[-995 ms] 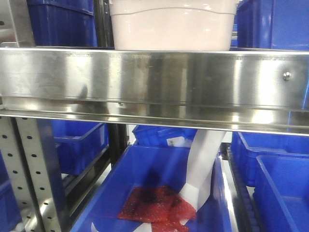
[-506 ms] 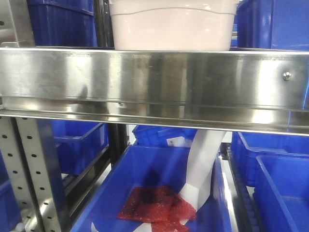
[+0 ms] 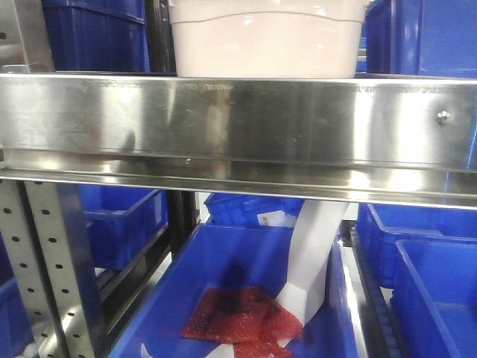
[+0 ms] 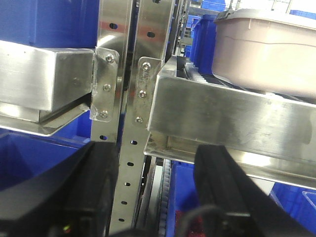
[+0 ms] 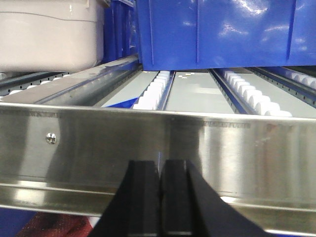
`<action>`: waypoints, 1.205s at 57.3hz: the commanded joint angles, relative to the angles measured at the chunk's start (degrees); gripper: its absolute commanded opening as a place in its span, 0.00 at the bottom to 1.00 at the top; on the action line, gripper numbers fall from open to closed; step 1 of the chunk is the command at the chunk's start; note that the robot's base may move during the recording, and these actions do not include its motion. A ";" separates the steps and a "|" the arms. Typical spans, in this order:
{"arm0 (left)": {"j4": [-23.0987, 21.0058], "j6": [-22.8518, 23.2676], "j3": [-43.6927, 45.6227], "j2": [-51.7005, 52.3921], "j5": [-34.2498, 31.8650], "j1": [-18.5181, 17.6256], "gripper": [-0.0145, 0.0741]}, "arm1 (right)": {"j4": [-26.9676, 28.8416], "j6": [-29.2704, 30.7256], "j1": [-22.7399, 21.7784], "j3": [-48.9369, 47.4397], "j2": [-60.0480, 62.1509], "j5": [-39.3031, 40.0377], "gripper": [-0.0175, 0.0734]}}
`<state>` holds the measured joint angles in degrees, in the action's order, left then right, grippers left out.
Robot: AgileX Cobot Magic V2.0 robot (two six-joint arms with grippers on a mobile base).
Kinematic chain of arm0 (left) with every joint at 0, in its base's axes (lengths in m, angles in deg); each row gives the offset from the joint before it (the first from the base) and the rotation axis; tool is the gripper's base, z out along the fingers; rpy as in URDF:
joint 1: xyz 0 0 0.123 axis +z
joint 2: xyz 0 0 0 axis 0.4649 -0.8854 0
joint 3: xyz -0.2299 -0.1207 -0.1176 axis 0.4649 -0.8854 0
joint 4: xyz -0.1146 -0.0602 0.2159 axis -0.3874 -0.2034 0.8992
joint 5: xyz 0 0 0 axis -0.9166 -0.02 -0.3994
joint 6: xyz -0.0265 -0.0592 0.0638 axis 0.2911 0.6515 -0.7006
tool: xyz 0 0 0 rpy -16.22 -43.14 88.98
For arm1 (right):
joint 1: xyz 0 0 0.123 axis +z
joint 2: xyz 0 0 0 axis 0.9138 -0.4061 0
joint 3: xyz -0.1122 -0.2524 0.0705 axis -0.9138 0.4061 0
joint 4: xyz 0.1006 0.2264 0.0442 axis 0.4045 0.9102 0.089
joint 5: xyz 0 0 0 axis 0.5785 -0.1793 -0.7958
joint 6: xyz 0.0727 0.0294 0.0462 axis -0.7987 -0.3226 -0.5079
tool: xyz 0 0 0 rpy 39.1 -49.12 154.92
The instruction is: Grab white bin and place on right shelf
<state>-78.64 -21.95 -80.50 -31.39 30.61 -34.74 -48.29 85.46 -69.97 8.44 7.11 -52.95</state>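
Note:
The white bin stands on the right shelf, just behind its wide steel front rail with one bolt head. The bin also shows at the upper right of the left wrist view and at the upper left of the right wrist view. My left gripper is open and empty, below the shelf rail, with a perforated upright between its fingers. My right gripper is shut and empty, close in front of the rail, right of the bin.
Blue bins stand on the shelf at both sides of the white bin. Below, a blue bin holds red bubble wrap and a white paper strip. Roller tracks run along the shelf floor.

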 commanded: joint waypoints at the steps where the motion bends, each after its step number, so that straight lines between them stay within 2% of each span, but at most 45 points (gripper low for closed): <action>1: -0.12 0.27 -0.39 0.53 -4.81 0.05 0.03 | -0.68 0.50 -0.18 -1.41 1.20 4.88 0.27; 8: -0.12 0.27 -0.39 0.53 -2.82 0.05 0.03 | -0.68 0.50 -0.18 -1.41 1.20 4.88 0.27; 27: -0.12 0.27 -0.39 0.53 17.66 0.05 0.03 | -0.68 0.50 -0.18 -1.41 1.20 4.88 0.27; 69: -0.25 0.27 -0.39 0.53 17.75 0.05 0.03 | -0.68 0.50 -0.18 -1.41 1.20 4.88 0.27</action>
<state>-78.44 -21.95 -80.04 -31.39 50.10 -34.65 -48.42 85.46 -69.97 8.44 7.11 -52.95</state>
